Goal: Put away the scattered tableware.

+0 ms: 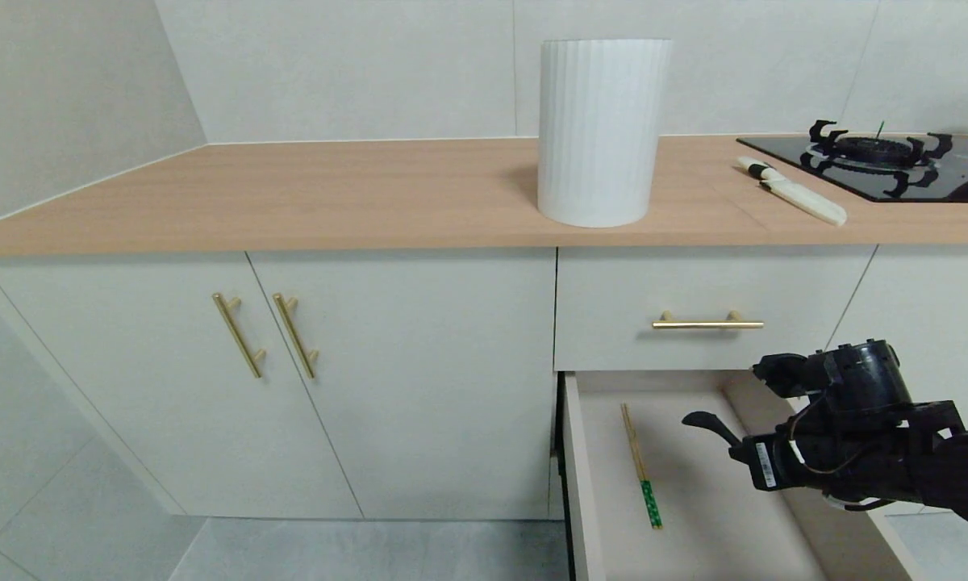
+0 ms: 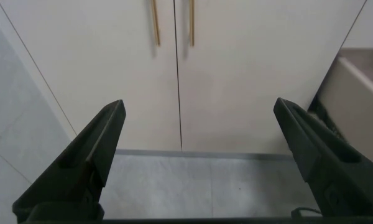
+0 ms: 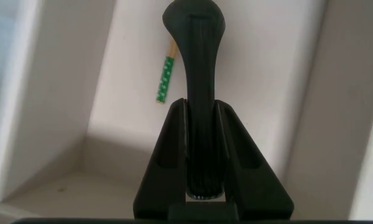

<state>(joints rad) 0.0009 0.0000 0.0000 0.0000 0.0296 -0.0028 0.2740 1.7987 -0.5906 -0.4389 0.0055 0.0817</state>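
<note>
Gripping a black utensil [image 1: 703,421] [image 3: 193,37] by its narrow part, the right tool [image 1: 744,450] [image 3: 201,106] hangs above the open drawer [image 1: 578,476] [image 3: 248,74], over its right-hand half. Its two fingers [image 3: 168,143] are pressed close on either side of the shaft. The utensil's rounded, spoon-like end sticks out past the fingertips, out over the drawer's floor, and whether it touches that floor cannot be told.

Inside the drawer a pair of wooden chopsticks [image 1: 640,466] [image 3: 165,71] with green patterned ends lies flat on the pale floor. It sits toward the drawer's left wall and runs front to back, green ends nearest the drawer's front. The chopsticks lie apart from the utensil's tip.

Directly above the open drawer is a closed drawer with a gold bar handle [image 1: 707,324]. Above that, on the wooden tabletop [image 1: 331,194], stands a tall white ribbed canister [image 1: 598,133], roughly over the drawer's left edge. A white-bladed knife [image 1: 794,192] lies over its right part, just beside a black gas hob [image 1: 879,161].

The left tool [image 2: 199,106] is spread wide and holds nothing. It faces the double cabinet doors [image 1: 290,379] [image 2: 236,74] to the left of the open drawer, low near the grey floor [image 2: 193,180], with the drawer's side showing at the edge of the left wrist view.
</note>
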